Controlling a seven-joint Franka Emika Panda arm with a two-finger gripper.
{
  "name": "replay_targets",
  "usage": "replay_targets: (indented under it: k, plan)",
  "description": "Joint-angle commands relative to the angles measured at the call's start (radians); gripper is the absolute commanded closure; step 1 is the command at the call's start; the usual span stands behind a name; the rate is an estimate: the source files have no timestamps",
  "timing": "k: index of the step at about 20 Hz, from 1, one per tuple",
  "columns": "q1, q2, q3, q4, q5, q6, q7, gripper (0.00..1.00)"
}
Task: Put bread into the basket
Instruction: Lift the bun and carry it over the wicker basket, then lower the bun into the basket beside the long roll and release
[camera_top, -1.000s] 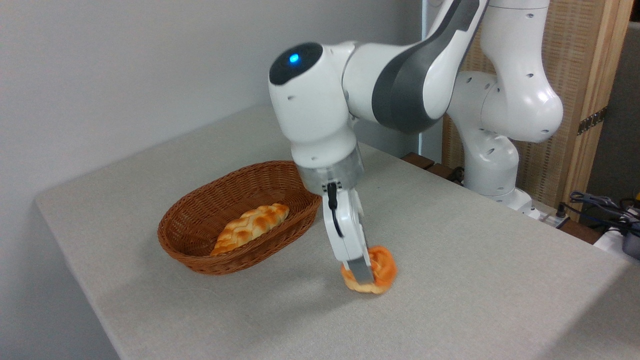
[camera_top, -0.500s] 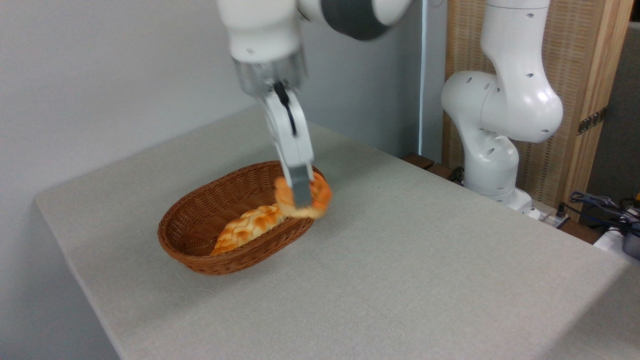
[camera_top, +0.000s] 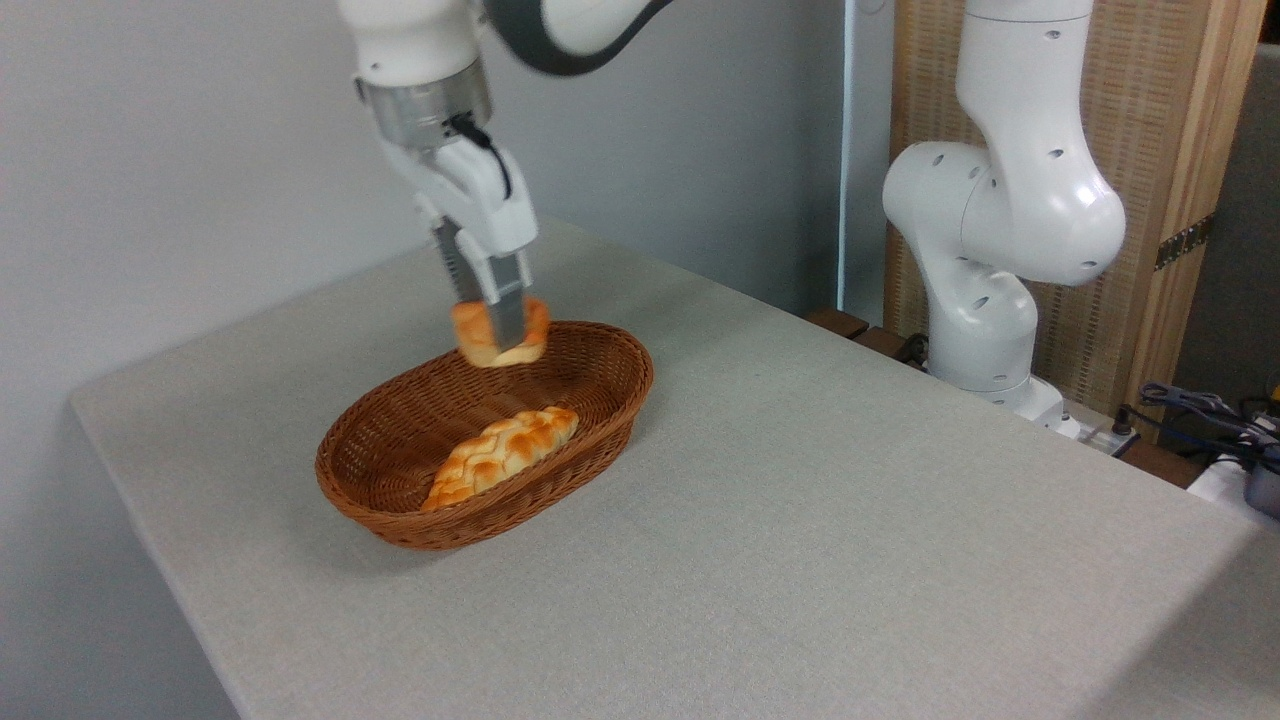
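I have the bread (camera_top: 497, 337) pinched between my fingers (camera_top: 505, 310), closed on it from either side, so my gripper (camera_top: 497, 325) carries it in the air above the far end of the basket (camera_top: 400, 520), clear of the wicker and not touching it. Below and toward the near side lies a long braided loaf (camera_top: 500, 455), taking up a good part of the basket floor. The risk I see is in the release: I look to be over the back rim rather than the middle, though from this one angle I cannot be sure how far in I am. If I open here, the round bun could strike the thick rim and roll out onto the table (camera_top: 800, 520) behind it. From this height it could also bounce off the loaf and tip over the shallow wall. My hold looks narrow on a glossy bun, so a quick sideways move might let it slip early.
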Motion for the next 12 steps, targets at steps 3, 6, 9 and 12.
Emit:
replay_targets:
  k: [3, 6, 9, 12]
  plan:
    - [-0.006, 0.098, -0.032, 0.02, 0.011, 0.12, -0.095, 0.0]
    - [-0.015, 0.114, -0.032, 0.02, 0.043, 0.135, -0.088, 0.0]
    - [-0.02, 0.128, -0.032, 0.02, 0.043, 0.155, -0.089, 0.0]
    - [-0.021, 0.129, -0.033, 0.02, 0.043, 0.157, -0.092, 0.0]
